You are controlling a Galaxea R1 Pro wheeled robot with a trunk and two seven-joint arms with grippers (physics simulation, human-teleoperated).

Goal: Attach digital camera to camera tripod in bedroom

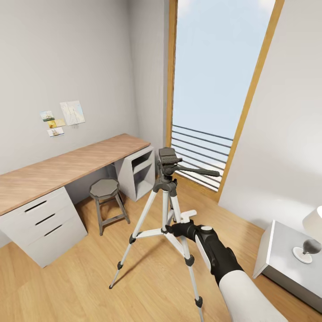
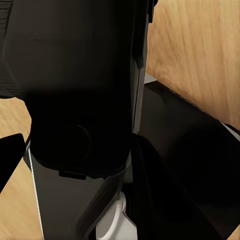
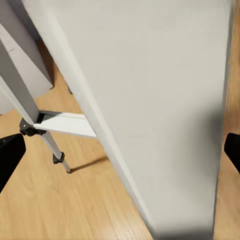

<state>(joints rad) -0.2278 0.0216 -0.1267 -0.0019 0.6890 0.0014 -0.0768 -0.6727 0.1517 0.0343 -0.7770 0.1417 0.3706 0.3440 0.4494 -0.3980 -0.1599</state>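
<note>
Tripod stands on the wood floor at frame centre in the head view, legs spread, black head w/ pan handle pointing toward 3 o'clock, in front of the tall window. Nothing sits on the head plate. Right arm reaches in from 5 o'clock; its pincer is at the tripod's centre brace, touching or just beside the legs, and I cannot tell from here whether it's parted or gripping. Right wrist view: a silver tripod leg looms very close between the two dark fingertips, which sit wide apart at the frame edges, so the right pincer looks spread around the leg, not clamped on it; another leg w/ black joint and foot shows beyond on the floor. Left wrist view: mostly dark robot body parts close up, some wood floor behind; one dark fingertip at the edge, left pincer state cannot be told. Counter w/ drawers runs along the wall at 9 o'clock, stool beside it, papers pinned to the wall above. Nightstand w/ lamp at 4 o'clock.
</note>
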